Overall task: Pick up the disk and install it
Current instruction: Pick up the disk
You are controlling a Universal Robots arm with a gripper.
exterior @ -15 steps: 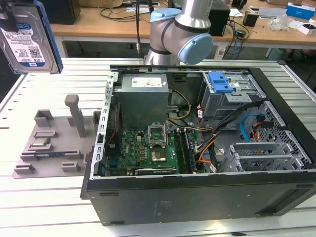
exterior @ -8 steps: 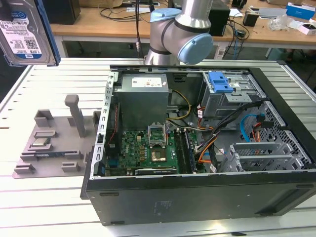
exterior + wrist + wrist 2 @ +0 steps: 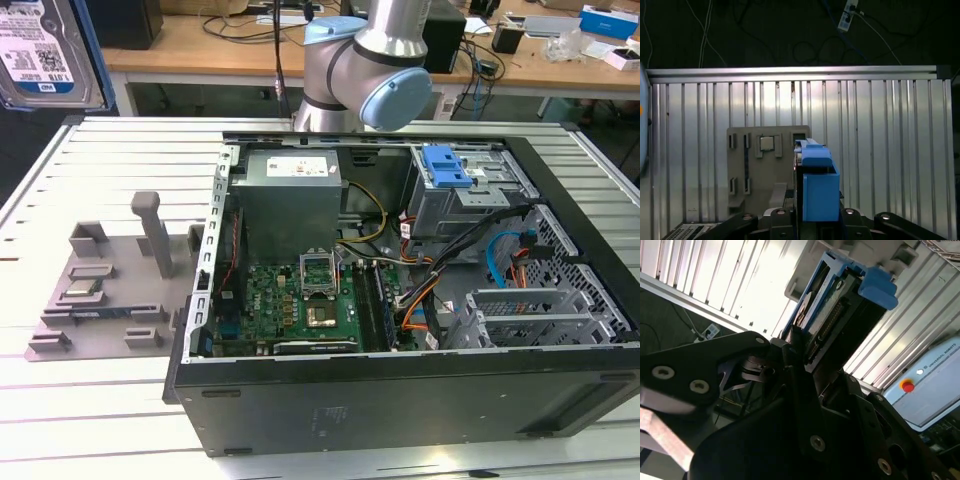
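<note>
We see our gripper (image 3: pixel 807 352) pinching the disk (image 3: pixel 840 310). The open computer case (image 3: pixel 400 400) holds wires (image 3: pixel 413 312); the gray tray (image 3: pixel 130 290) holds a chip (image 3: pixel 82 292).

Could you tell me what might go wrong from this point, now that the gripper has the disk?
1. The gripper clamps the disk near one end, with most of it sticking out; it could slip or tilt in the grasp.
2. Loose cables crowd the open computer case beside the drive cage; the disk might snag them on entry.
3. If dropped now, it could land on the grey tray holding the chip.
</note>
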